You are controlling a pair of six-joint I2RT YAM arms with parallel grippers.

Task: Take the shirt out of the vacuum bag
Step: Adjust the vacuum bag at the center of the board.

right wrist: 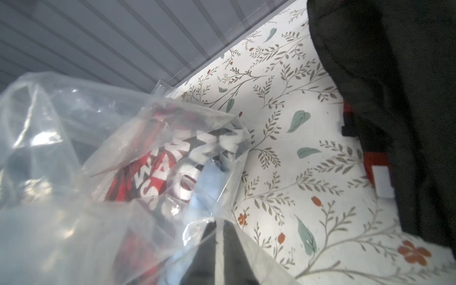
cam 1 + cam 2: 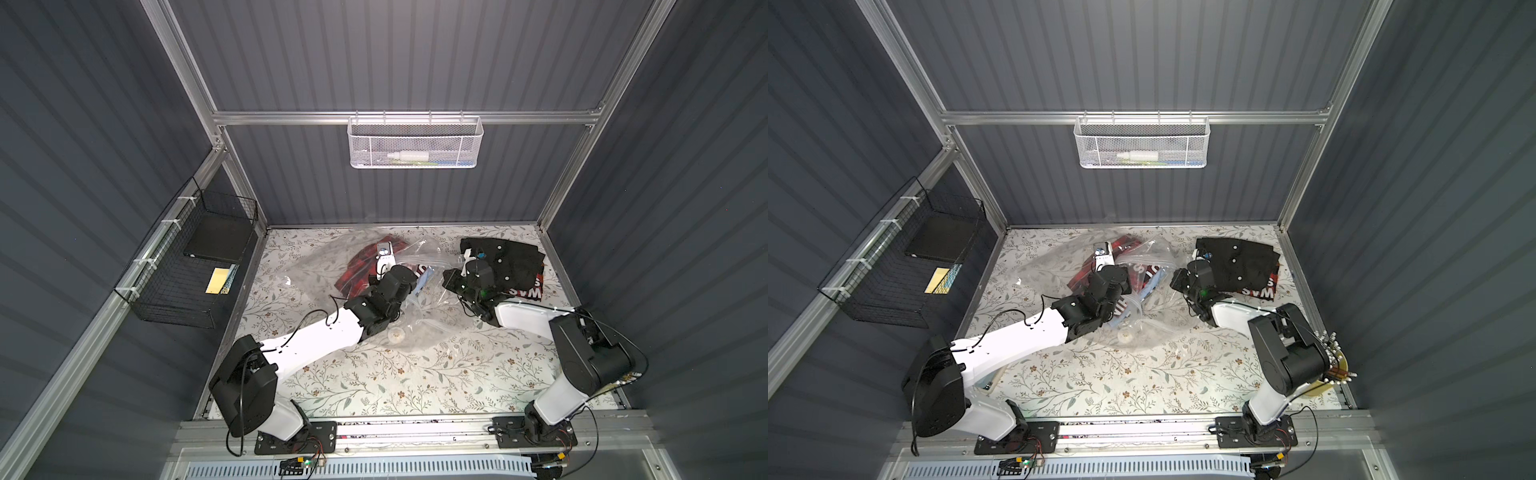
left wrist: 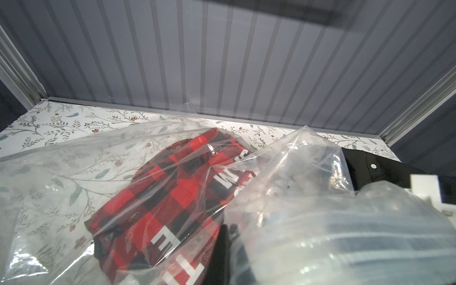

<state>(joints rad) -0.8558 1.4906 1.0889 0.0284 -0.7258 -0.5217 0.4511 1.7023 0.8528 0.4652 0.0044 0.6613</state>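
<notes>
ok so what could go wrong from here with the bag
1. The right gripper is shut on thin film of the vacuum bag only; pulling may stretch or tear it while the plaid shirt stays inside.
2. The black shirt lies right beside that gripper, outside the bag, and could get snagged and dragged.

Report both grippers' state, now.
Left gripper: closed, apparently pinching the vacuum bag film; the plastic hides its tips.
Right gripper: closed on a fold of the vacuum bag.
</notes>
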